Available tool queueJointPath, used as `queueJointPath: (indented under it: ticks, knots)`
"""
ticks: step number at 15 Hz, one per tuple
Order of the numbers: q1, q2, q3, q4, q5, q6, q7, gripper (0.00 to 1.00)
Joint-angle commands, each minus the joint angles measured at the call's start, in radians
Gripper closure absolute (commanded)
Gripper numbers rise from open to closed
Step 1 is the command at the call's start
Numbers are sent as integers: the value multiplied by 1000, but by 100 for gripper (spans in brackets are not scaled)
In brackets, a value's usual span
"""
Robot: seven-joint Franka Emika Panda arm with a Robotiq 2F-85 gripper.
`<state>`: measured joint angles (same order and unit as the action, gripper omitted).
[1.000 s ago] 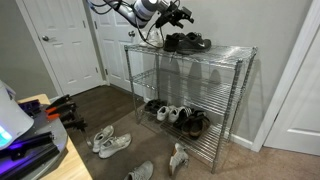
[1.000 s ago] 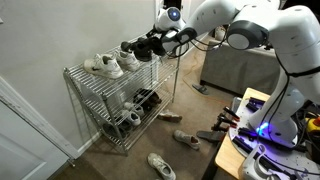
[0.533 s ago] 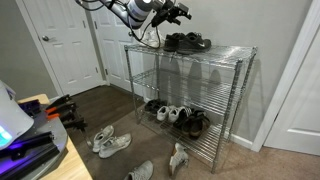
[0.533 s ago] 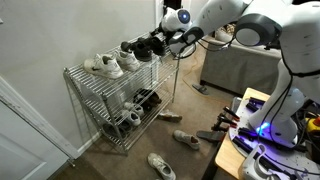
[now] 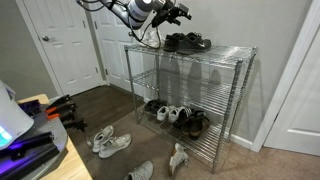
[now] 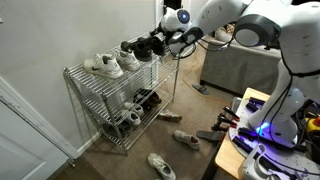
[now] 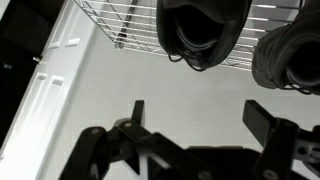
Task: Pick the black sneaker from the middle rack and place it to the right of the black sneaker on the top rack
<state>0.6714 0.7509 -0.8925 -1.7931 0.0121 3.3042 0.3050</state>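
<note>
The arm stretched in high, wrist turned toward the top rack [image 5: 235, 50]. Its end effector [image 7: 200, 112] hung near the shoes without touching them, fingers apart, gripping nothing. One black sneaker [image 7: 203, 25] lay on that surface, the matching sneaker [image 7: 290, 50] just beside it.

Brown floor [image 5: 115, 110] under the wire rack [image 5: 190, 90], loose pale sneakers [image 5: 110, 142] scattered (three or so)

Two black sneakers [image 6: 140, 50] and white sneakers [image 6: 105, 66] sit along the top rack [image 5: 232, 50]; open air above, wall [image 6: 40, 40] close behind.
</note>
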Motion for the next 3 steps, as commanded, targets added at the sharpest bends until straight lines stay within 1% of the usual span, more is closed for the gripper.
queueJointPath:
  ticks: [1,3]
  knots:
    - [0,0,0,0,0,0,0,0]
    - [0,0,0,0,0,0,0,0]
